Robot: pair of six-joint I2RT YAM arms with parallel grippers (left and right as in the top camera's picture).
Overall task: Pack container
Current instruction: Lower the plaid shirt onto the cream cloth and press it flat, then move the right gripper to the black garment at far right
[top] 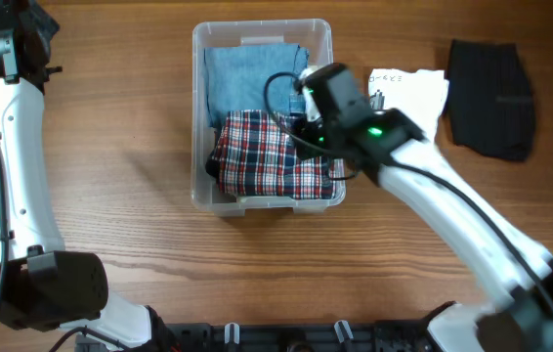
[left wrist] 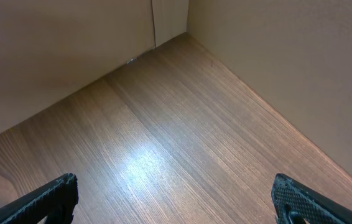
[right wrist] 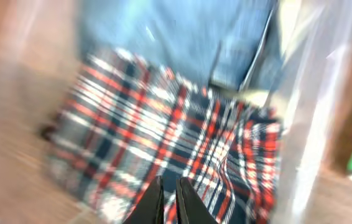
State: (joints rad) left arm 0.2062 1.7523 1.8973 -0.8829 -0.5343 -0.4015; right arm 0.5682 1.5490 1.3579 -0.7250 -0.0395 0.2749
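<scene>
The clear container [top: 198,117] stands at the table's back middle. A folded blue denim garment [top: 242,83] lies in its far half and a red, white and navy plaid garment [top: 262,156] in its near half. My right gripper [right wrist: 168,186] is shut with nothing visible between its fingers. It hovers well above the plaid garment [right wrist: 163,130], over the container near its right wall [right wrist: 313,124]. The denim [right wrist: 182,37] lies beyond it. My left gripper [left wrist: 176,199] is open and empty over bare wood at the far left.
A black folded garment [top: 491,83] lies at the back right, next to a white printed sheet or cloth [top: 413,93] beside the container. Beige walls [left wrist: 275,56] meet in a corner in front of the left gripper.
</scene>
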